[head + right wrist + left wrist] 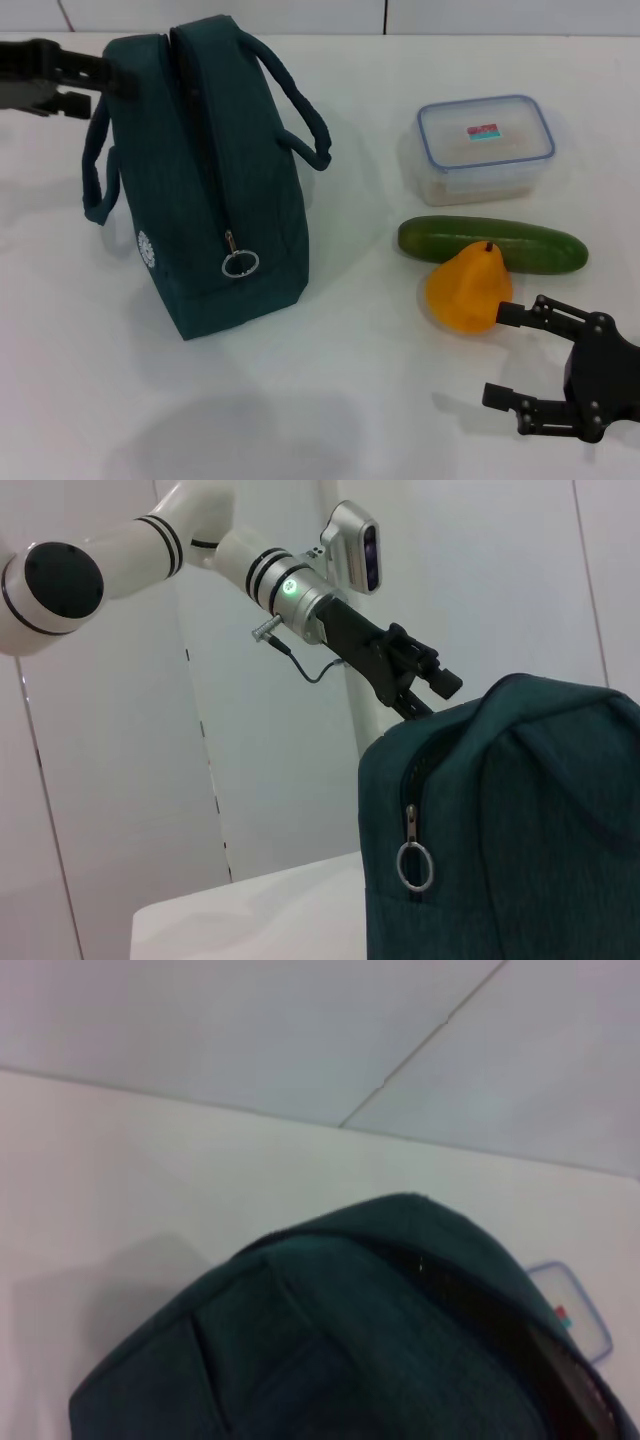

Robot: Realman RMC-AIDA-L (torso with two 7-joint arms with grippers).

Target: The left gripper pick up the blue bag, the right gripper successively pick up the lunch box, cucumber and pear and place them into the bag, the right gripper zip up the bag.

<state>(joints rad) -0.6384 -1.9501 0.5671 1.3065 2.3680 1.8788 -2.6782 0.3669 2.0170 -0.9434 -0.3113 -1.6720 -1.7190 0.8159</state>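
On the white table [330,400]: all the task's things sit here, bag on the left side, food on the right.
Blue bag [215,190]: it stands upright with its two loop handles hanging down, one on each side. The zip along the top is open, and the ring pull [240,263] hangs at the near end. A small white round logo [148,248] shows low on its side.
Left gripper [85,85]: it is up at the far top corner of the bag, right by the fabric. Its fingers are spread wide.
Lunch box [486,147]: it rests flat at the far right, lid on, well apart from the bag.
Cucumber [492,243]: it lies sideways just in front of the lunch box.
Pear [470,288]: it sits in front of the cucumber and touches it, stem pointing up.
Right gripper [508,355]: it is low at the near right, fingers spread wide and pinching nothing. One fingertip is right beside the pear.
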